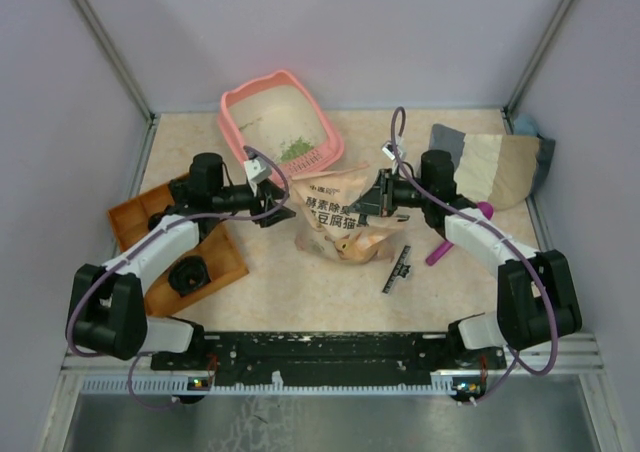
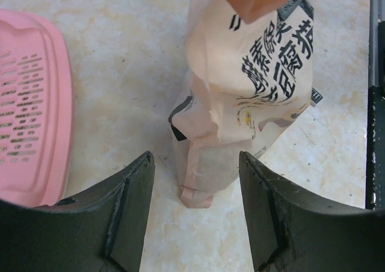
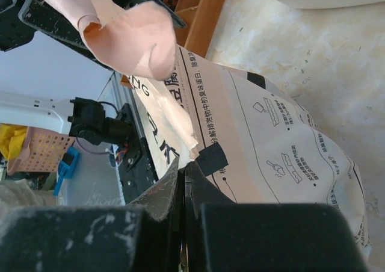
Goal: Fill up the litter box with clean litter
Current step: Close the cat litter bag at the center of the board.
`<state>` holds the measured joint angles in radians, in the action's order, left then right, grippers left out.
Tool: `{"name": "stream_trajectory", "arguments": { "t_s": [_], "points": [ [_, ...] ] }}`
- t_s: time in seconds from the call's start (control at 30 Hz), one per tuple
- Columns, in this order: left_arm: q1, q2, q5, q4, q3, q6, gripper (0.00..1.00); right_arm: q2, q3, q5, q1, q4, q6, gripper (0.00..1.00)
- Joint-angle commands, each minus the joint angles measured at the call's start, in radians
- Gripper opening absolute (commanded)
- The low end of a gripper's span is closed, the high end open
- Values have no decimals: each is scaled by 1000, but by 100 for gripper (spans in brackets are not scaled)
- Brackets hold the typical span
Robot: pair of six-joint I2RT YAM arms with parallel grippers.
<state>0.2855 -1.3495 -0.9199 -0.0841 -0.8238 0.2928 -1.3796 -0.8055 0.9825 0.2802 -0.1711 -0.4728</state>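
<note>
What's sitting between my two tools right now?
The beige paper bag, plain in the top view. The right tool is shut on its edge; the left tool is open, facing it.

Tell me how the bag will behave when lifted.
The bag is probably floppy: its paper is creased and its torn top curls over. It will likely sag, since the right gripper pinches only one edge. It bulges, so it is probably weighty.
</note>
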Motion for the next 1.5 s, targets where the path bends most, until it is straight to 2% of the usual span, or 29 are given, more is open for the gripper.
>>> {"name": "stream_trajectory", "arguments": {
  "t_s": [0.0,0.2,0.47,0.53,0.6,0.7,0.73,0.8,0.93,1.03,1.2,1.3,1.33,1.37,1.47],
  "points": [
    [3,10,-112,-168,38,28,64,4,-25,11,-7,-19,0,0],
    [16,-18,-119,-238,46,36,62,4,-19,10,-7,-39,-14,0],
    [44,-59,-165,-311,48,34,54,-2,-2,12,-8,-67,-37,0],
    [49,-70,-176,-309,47,45,49,-2,-1,12,-8,-72,-42,0],
    [50,-73,-183,-282,42,71,39,-3,-1,12,-10,-71,-42,0],
    [50,-60,-168,-180,26,153,8,-3,9,21,-36,-73,-43,0],
    [47,-46,-166,-133,20,190,1,2,20,31,-51,-83,-49,0],
    [41,-29,-187,-11,-1,273,0,9,46,47,-83,-100,-61,0],
    [38,-28,-337,202,-78,463,0,-3,59,41,-104,-42,-17,0],
    [38,-48,-425,321,-126,564,0,-31,77,43,-104,-64,-39,0],
    [25,-129,-446,700,-283,839,0,-57,66,16,-117,-16,-7,0],
    [24,-178,-430,745,-334,833,0,-16,47,53,-104,-41,-8,0],
    [24,-185,-427,744,-338,827,0,7,32,59,-93,-36,12,16],
    [24,-184,-423,723,-331,802,0,31,19,54,-76,-18,38,27],
    [24,-150,-400,581,-276,680,0,62,-30,18,-27,67,128,47]
  ]
}}
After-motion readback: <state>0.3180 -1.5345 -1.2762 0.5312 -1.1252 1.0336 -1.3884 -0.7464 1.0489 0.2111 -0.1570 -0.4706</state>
